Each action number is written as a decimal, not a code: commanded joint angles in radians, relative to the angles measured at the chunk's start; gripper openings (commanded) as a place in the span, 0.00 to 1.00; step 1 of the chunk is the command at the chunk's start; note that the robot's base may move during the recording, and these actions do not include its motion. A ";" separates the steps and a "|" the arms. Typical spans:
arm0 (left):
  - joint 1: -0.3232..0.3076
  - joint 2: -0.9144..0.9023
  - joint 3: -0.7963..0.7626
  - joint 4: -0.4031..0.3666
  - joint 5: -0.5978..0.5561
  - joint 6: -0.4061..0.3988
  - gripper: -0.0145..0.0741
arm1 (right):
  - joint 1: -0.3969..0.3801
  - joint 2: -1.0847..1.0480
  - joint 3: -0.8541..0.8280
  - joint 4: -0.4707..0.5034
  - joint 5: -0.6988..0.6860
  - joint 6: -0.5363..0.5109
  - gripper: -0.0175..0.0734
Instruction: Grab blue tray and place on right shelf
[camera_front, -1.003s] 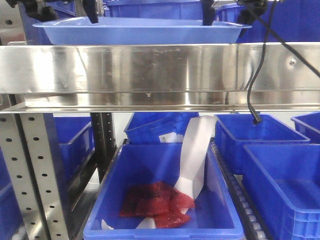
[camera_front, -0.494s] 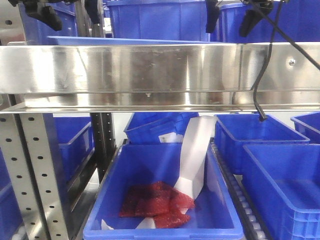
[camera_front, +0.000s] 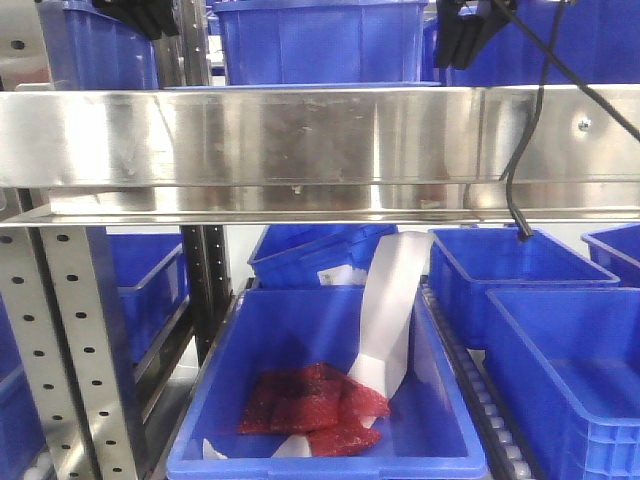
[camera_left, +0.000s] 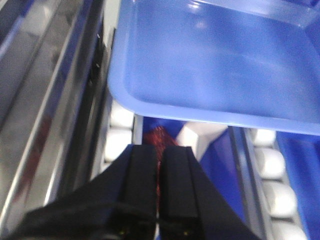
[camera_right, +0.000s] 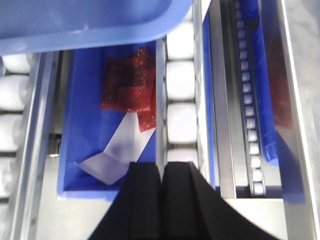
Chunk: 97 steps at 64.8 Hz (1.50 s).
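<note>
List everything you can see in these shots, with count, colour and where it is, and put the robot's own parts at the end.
Blue tray: one, light blue, on the white rollers of the upper level; only a thin edge shows above the rail in the front view.
Shelf: one, shiny steel front rail across the front view, grey perforated posts at lower left.
Bins: several, dark blue, on the lower level and behind the rail up top.
Red mesh: one bundle, red, in the nearest lower bin.
White strip: one, white, leaning out of that bin.
Cable: one, black, hanging at right.
Left gripper: black, shut, empty, short of the tray.
Right gripper: black, shut, empty.
</note>
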 joint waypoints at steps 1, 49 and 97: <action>-0.003 -0.114 -0.039 -0.003 -0.035 -0.002 0.11 | -0.003 -0.122 -0.040 -0.004 -0.041 -0.011 0.24; -0.096 -0.694 0.772 0.121 -0.565 -0.002 0.11 | 0.173 -0.710 0.663 -0.235 -0.628 -0.042 0.24; -0.096 -1.339 1.321 0.183 -0.782 -0.002 0.11 | 0.173 -1.542 1.553 -0.250 -1.094 -0.074 0.24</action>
